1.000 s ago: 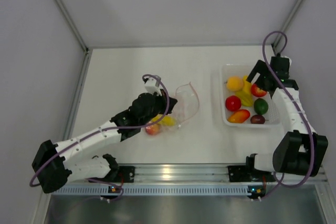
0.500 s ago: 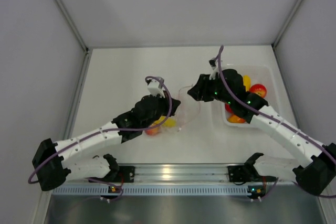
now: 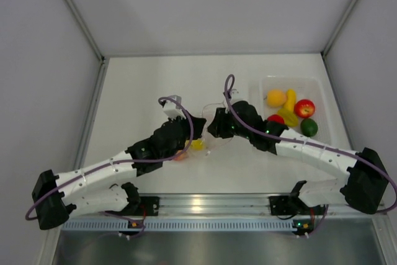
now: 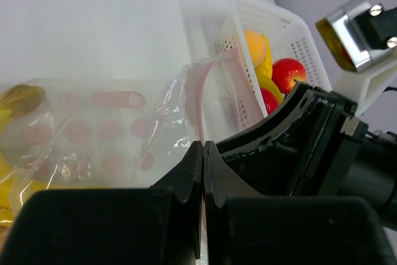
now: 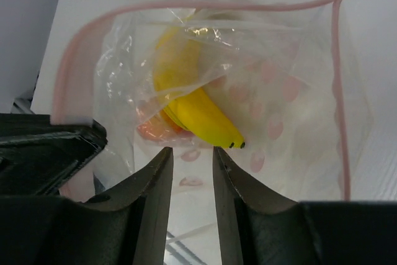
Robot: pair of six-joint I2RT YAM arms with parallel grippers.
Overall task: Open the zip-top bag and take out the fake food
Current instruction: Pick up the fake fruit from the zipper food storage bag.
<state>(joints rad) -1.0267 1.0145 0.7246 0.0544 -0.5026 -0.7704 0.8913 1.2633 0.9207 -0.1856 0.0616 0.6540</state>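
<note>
The zip-top bag [image 3: 208, 143] lies mid-desk [image 3: 142, 85], at the centre of the top view, between the two grippers. In the lower middle of the left wrist view, the left gripper [image 4: 203, 148] has its jaws pressed together on the bag's pink zip strip [image 4: 196, 91]. The right gripper [image 5: 189, 153] faces the bag's open mouth, its jaws apart by a narrow gap with clear film showing between them. Inside the bag a yellow banana [image 5: 198, 113] lies over a reddish piece [image 5: 154, 130]. At the upper right of the top view, the tray [image 3: 263, 82] holds an orange [image 3: 276, 97], a red apple [image 3: 304, 108] and a green lime [image 3: 309, 127].
</note>
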